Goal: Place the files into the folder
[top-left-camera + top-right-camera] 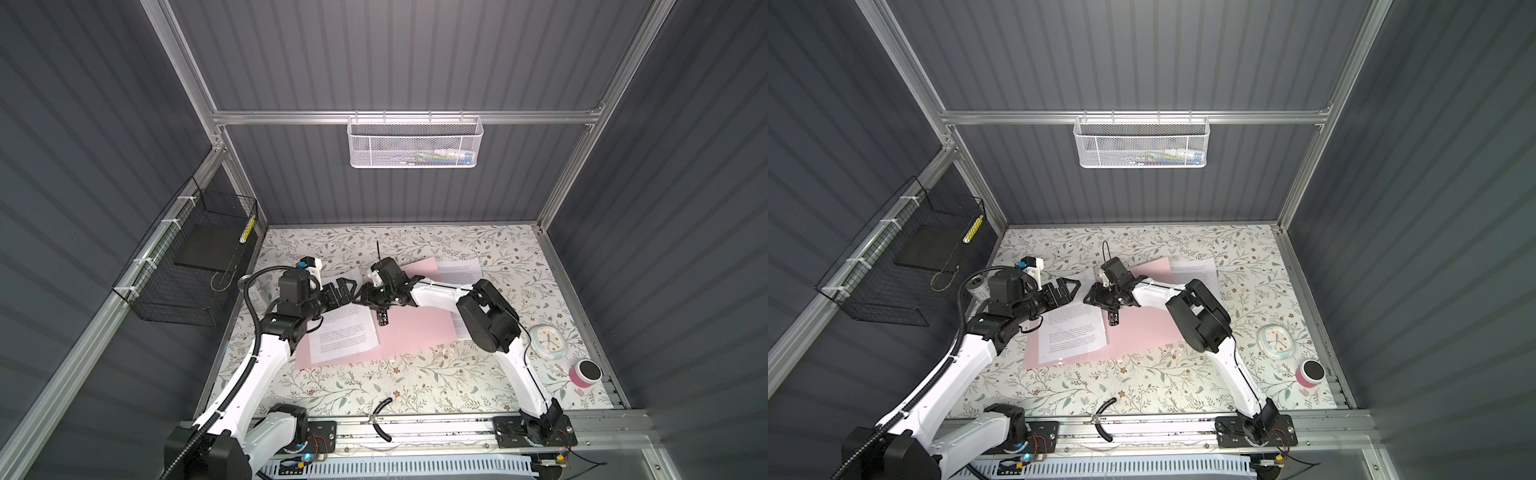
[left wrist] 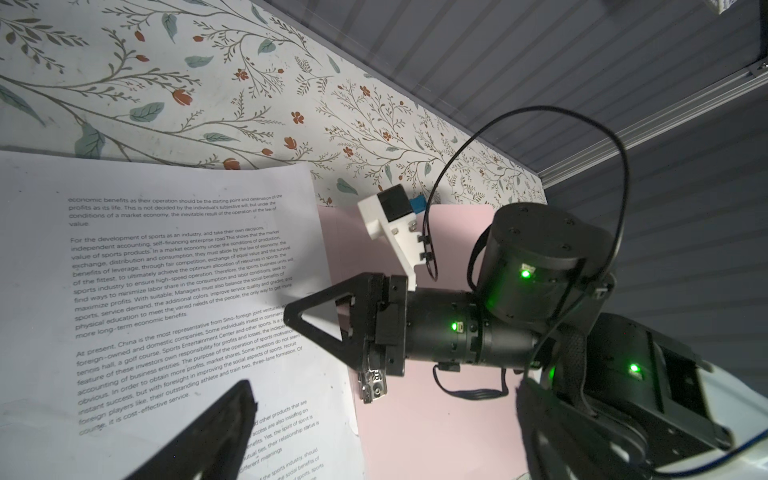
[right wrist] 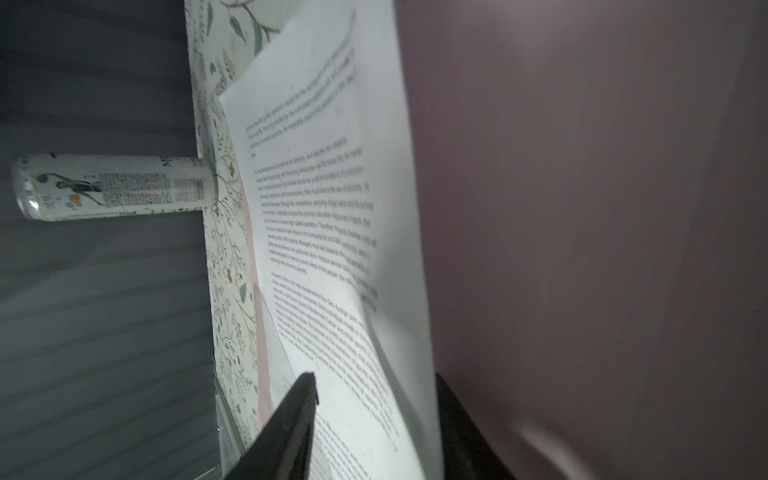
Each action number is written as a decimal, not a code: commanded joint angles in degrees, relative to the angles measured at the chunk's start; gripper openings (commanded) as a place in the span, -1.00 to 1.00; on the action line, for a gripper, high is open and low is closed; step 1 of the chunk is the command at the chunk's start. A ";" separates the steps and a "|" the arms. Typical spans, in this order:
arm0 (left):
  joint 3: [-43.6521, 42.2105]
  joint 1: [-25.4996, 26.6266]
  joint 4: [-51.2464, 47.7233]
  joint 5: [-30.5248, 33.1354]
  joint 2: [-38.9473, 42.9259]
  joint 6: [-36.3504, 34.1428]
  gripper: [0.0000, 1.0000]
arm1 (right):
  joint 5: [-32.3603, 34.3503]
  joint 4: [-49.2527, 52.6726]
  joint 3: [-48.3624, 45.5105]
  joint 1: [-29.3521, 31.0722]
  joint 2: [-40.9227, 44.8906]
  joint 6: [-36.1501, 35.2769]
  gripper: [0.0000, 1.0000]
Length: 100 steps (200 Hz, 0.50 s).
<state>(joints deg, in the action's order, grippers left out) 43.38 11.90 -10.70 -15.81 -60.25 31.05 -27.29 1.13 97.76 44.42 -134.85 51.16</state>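
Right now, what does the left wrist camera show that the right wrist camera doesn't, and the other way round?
Only the left wrist view shows the metal clip and the right gripper seen whole with its arm. Only the right wrist view shows a white can standing upright. Both show the printed sheet lying on the pink folder, and the flowered table around them.

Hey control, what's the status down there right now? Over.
Left gripper open over the files. Right gripper open at their edge by the clip. Files lying on the open folder. Another sheet partly under right arm.
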 commanded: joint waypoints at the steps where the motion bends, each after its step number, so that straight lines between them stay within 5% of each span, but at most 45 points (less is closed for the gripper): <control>1: -0.22 -0.39 -0.92 0.02 -0.30 -1.50 0.96 | -1.92 0.67 3.21 -0.89 -2.39 -1.69 -0.09; 58: -0.40 -0.39 -1.42 0.04 -0.38 -1.60 0.96 | -7.51 6.33 12.94 -1.36 -8.12 -4.27 -0.14; 100: -0.05 -0.39 -1.54 0.13 -0.46 -1.68 0.96 | -5.85 6.54 12.93 -1.45 -7.22 -5.25 -0.69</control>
<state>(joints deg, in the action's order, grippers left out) 43.38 11.90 -11.09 -15.81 -60.40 30.59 -33.17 6.07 110.08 42.98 -143.02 47.13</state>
